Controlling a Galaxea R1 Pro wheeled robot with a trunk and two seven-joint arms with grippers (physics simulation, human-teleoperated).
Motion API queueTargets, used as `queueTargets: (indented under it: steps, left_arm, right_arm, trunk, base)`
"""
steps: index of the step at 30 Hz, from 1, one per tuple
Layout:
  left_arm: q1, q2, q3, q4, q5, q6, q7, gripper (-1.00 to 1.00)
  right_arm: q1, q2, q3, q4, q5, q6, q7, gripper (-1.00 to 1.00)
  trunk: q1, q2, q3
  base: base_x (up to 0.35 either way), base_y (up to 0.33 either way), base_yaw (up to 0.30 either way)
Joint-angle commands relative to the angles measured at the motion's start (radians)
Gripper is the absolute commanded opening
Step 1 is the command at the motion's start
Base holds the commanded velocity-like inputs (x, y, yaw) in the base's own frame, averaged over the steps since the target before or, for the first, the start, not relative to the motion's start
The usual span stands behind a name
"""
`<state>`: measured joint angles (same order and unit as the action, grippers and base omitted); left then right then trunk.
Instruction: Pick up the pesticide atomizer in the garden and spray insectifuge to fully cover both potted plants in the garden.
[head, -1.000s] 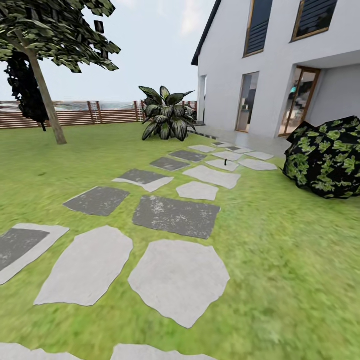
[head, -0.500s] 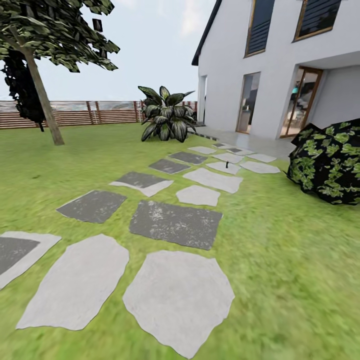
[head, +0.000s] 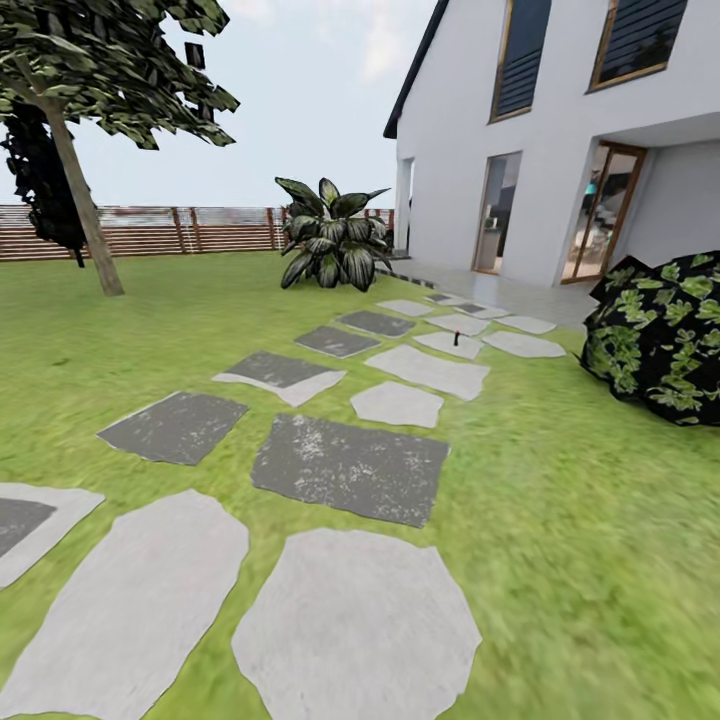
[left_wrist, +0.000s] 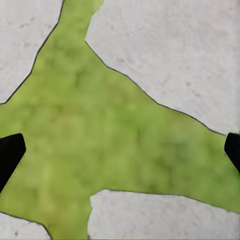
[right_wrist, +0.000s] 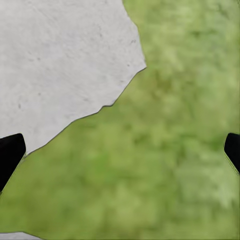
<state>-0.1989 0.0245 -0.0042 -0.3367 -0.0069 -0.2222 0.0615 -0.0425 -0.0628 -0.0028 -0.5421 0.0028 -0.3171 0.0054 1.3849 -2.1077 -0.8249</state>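
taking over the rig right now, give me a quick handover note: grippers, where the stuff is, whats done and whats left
Left gripper: open, empty, over grass between pale stepping stones.
Right gripper: open, empty, over grass beside a pale stone.
Job's things: a small dark upright object stands on a far stepping stone near the house; too small to confirm it is the atomizer. A broad-leaved plant stands by the fence; a dark leafy bush is at the right.
Done: nothing picked up, nothing sprayed.
Left: drive up the stone path, check that object, grasp the atomizer, spray both potted plants.
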Motion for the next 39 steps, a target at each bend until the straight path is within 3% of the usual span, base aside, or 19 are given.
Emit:
queueTargets:
  steps: [1, 39]
  left_arm:
    - [-0.001, 0.0, -0.001, 0.001, -0.001, -0.003, 0.003, 1.0]
    - [-0.001, 0.0, 0.001, 0.001, 0.0, -0.003, 0.003, 1.0]
  right_arm:
    - [0.0, 0.0, 0.0, 0.001, 0.0, -0.003, 0.0, 1.0]
    - [0.0, 0.0, -0.001, -0.001, 0.0, -0.003, 0.001, 1.0]
  trunk:
    - [0.0, 0.0, -0.001]
    - [0.0, 0.0, -0.001]
  base:
    - [0.338, 0.0, 0.0]
    - [0.338, 0.0, 0.0]
